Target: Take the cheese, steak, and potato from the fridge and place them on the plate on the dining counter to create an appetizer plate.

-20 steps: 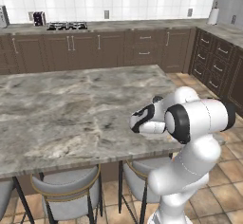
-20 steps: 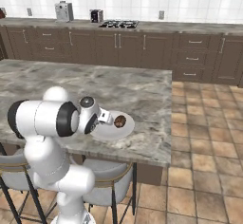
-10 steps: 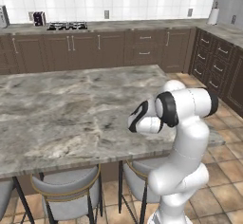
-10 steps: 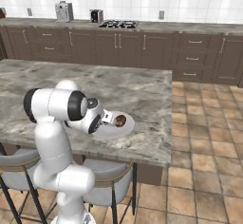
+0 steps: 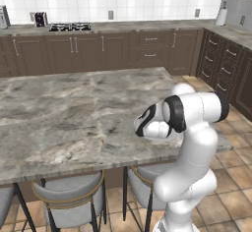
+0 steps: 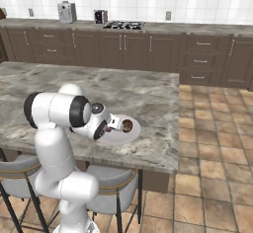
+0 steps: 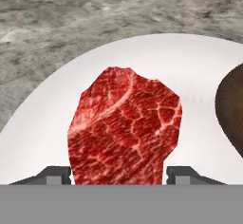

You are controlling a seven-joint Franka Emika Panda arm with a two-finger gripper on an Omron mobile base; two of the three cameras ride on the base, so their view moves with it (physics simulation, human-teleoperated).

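The white arm has swung upright since a second ago, with its gripper (image 7: 118,174) low over the round white plate (image 7: 142,61) on the marbled stone surface (image 5: 74,113). The bright red raw steak (image 7: 124,128) sits between parted fingers, apparently being grasped beside the dark-brown potato (image 7: 232,109).

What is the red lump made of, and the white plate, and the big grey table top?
The steak looks like raw meat: deep red with pale marbling lines. The plate seems glazed ceramic, smooth plain white, though it could be plastic. The dining counter looks like polished stone, grey-beige with swirling veins.
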